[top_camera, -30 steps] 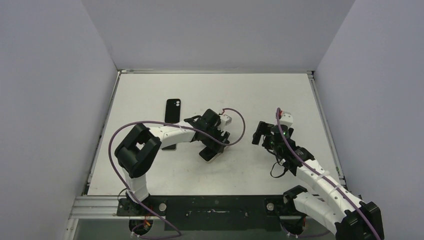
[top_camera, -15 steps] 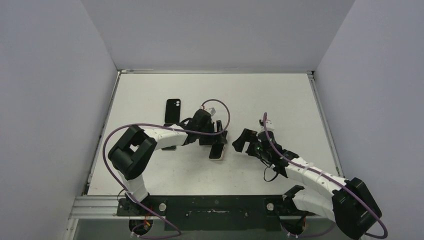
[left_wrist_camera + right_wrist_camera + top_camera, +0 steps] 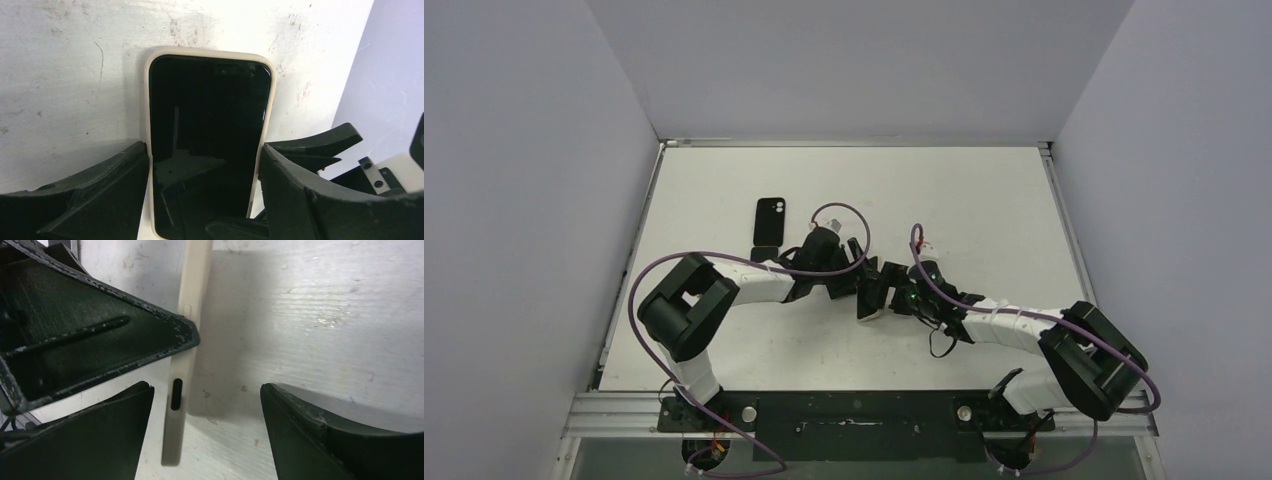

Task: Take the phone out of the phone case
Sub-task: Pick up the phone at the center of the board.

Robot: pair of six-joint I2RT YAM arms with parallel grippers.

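Mid-frame, left claw (image 3: 205, 152) clamped across the cream phone case (image 3: 146, 100), phone (image 3: 207, 115) inside; right claw (image 3: 206, 390) apart, astride its edge. Rim looks soft, so peel a corner; glass likely slick, fragile.

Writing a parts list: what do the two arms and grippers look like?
The left arm and right arm have white links and chunky black joints, and a looping purple cable runs along each. The left gripper and right gripper have black, wedge-shaped fingers.
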